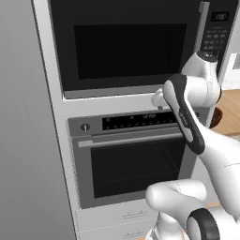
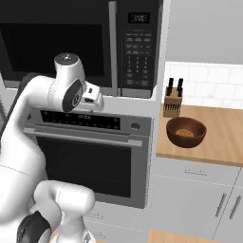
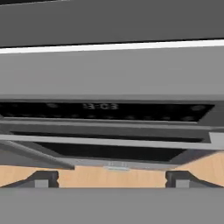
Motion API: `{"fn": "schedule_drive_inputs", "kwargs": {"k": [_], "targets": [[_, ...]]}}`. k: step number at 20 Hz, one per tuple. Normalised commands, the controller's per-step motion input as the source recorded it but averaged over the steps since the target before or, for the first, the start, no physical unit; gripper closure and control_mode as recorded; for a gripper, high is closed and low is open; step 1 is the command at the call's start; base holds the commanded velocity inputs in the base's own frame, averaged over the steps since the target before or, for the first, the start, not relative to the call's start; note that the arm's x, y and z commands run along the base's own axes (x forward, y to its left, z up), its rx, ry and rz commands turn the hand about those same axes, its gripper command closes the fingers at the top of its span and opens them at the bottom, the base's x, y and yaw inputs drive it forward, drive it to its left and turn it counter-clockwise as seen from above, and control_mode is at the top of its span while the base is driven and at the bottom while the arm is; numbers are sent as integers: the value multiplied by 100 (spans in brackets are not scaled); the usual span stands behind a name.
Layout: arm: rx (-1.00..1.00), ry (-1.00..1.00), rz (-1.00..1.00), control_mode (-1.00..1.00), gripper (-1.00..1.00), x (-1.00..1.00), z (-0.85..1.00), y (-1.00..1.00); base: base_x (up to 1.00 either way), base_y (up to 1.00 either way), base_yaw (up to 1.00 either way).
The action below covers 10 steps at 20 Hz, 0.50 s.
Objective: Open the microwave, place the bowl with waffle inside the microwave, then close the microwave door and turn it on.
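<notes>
The microwave (image 1: 126, 47) sits built in at the top, its black microwave door (image 2: 57, 42) closed and the vertical silver handle (image 2: 113, 47) beside the keypad (image 2: 137, 52). The reddish-brown bowl (image 2: 186, 132) with the waffle (image 2: 185, 133) in it stands on the wooden counter to the right. My gripper (image 3: 111, 179) is open and empty. It hangs in front of the strip between microwave and oven, left of the handle and below the door's lower edge. The white hand (image 2: 91, 98) faces the oven's control panel (image 3: 105, 109).
The steel-fronted oven (image 1: 136, 159) with its horizontal handle (image 2: 83, 136) sits under the microwave. A knife block (image 2: 173, 102) stands behind the bowl on the wooden counter (image 2: 223, 137). Drawers (image 1: 126, 218) lie below the oven, and a grey wall panel (image 1: 23, 140) runs along the left.
</notes>
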Motion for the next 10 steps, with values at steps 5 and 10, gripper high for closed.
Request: {"fn": "schedule_drive_inputs", "kwargs": {"k": [5, 10], "targets": [[2, -32, -12, -100, -100, -42, 44, -26, 0, 0, 0], [0, -25, -21, -100, -100, -21, 62, -33, 0, 0, 0]]}}
